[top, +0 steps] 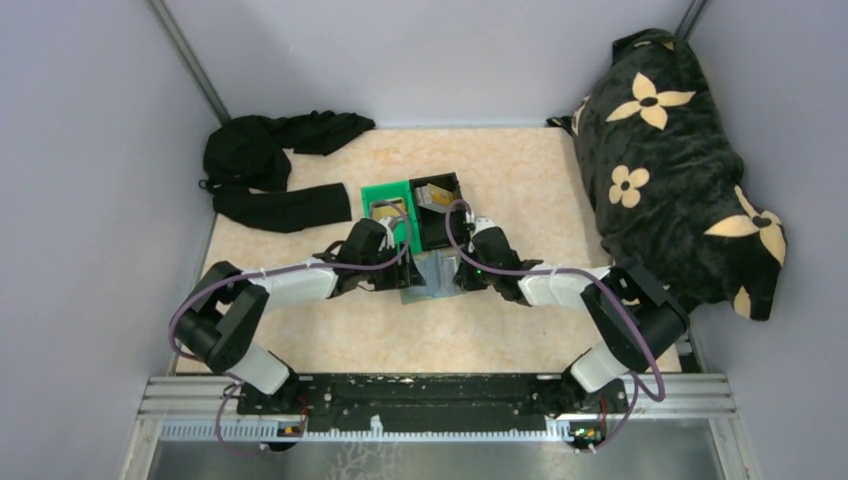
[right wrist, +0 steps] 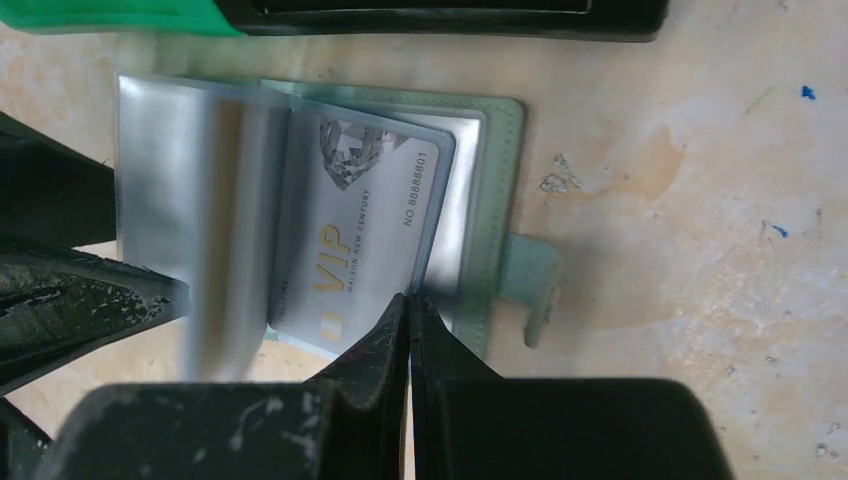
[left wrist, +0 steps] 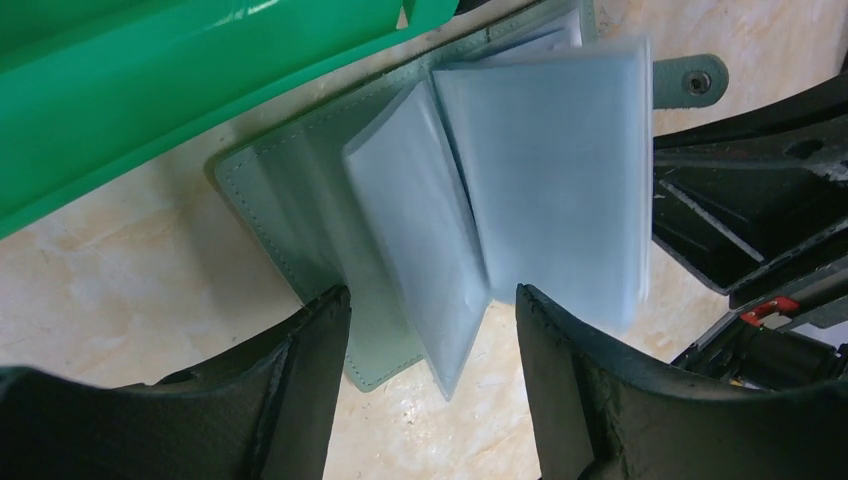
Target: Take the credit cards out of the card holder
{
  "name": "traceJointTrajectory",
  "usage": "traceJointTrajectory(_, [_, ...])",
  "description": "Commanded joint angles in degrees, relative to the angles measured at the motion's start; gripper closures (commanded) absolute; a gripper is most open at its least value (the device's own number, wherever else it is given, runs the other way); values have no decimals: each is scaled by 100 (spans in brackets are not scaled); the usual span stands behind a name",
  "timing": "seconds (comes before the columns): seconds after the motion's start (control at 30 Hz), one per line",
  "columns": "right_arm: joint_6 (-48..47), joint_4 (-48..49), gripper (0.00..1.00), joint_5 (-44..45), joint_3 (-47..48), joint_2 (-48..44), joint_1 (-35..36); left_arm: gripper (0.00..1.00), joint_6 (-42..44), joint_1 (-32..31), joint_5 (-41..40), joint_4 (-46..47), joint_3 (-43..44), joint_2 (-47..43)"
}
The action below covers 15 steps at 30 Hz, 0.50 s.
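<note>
Top view: the soft grey-blue bi-fold card holder (top: pixel 428 275) lies open on the table (top: pixel 520 180), just before the green plastic bin (top: pixel 375 190) and the black plastic bin (top: pixel 437 178). What the bins hold is too small to tell.

Left wrist view: the left end effector (left wrist: pixel 432 300) stands open around floppy clear plastic sleeves (left wrist: pixel 560 170) and grips nothing.

Right wrist view: the right end effector (right wrist: pixel 408 305) is closed, with its tips at the edge of a thin, stiff pale grey VIP card (right wrist: pixel 350 230). The card is probably slippery, and its exposed edge looks like the best hold.

walls (top: pixel 450 50): plain pale grey | counter (top: pixel 520 180): beige, marbled, evenly lit | 10 o'clock: black cloth (top: pixel 270 170) | 2 o'clock: dark flowered blanket (top: pixel 670 170), perhaps over a cushion | 6 o'clock: metal rail (top: pixel 440 400)
</note>
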Motion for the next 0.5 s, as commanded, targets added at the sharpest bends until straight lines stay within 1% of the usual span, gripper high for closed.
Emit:
traceJointTrajectory(0.0, [35,-65,100,-109,325,-28,191,32,9,-37,114,177,-196,277])
traceJointTrajectory(0.27, [-31,-258,100,34,443,1,245,32,-8,-42,156,205,-251,236])
traceJointTrajectory(0.37, [-29,-218,100,52,391,48,245,32,-18,-37,146,82,-236,-4])
traceJointTrajectory(0.47, [-30,-208,100,66,337,62,245,32,-19,-43,-5,-205,-169,-432])
